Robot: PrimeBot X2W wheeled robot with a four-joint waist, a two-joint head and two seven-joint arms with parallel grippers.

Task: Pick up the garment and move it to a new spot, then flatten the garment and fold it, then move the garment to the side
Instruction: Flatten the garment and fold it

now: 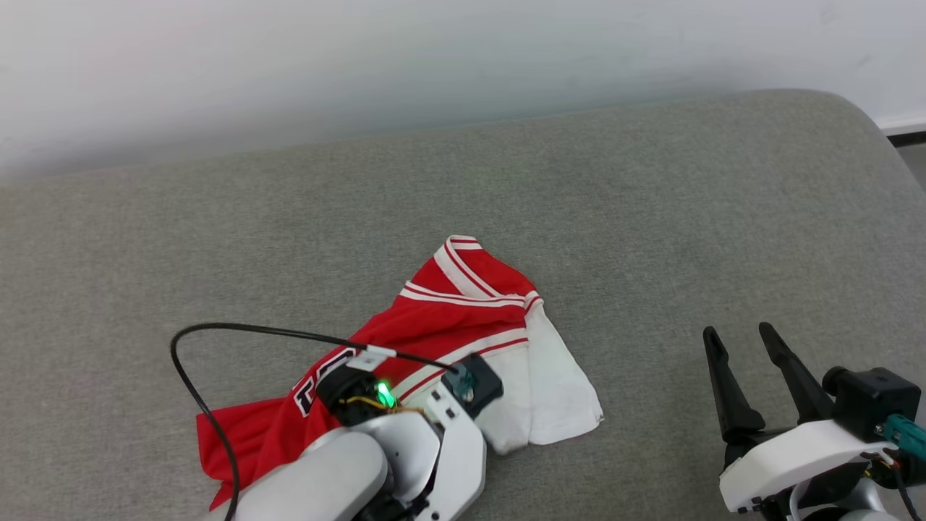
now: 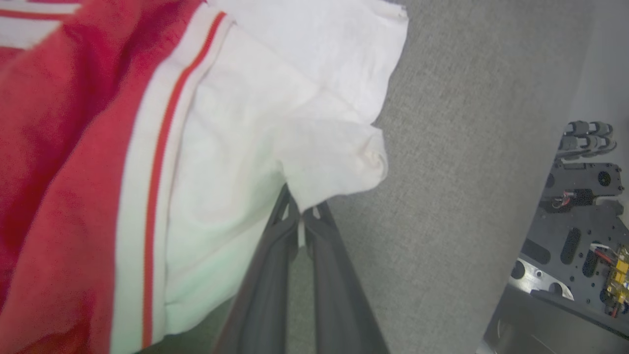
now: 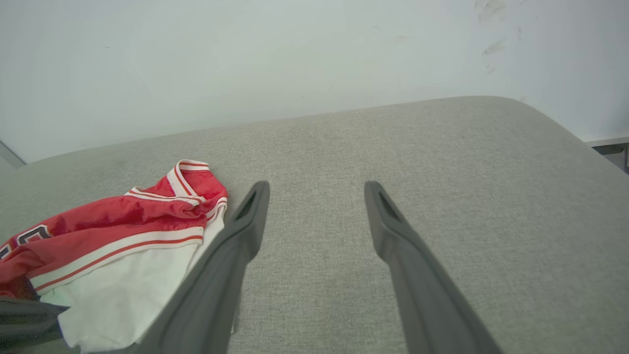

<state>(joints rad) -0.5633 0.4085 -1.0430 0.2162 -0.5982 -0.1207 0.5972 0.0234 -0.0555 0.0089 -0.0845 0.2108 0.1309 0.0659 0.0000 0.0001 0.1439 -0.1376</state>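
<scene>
Over the grey fabric surface [image 1: 651,202], with a white wall [image 1: 362,58] beyond the shirt [image 1: 448,318], the left hand [image 2: 300,219] pinches its white sleeve [image 2: 295,98]; right of it, the right hand [image 1: 739,331] hovers spread.

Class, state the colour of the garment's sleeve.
The sleeve is white, shown best in the left wrist view.

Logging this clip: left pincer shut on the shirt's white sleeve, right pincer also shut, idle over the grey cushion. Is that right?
Not quite. The right pincer is open: the right wrist view shows its two fingers spread wide apart over the grey cushion, holding nothing. The rest stands: the left pincer is shut on the white sleeve of the shirt.
</scene>
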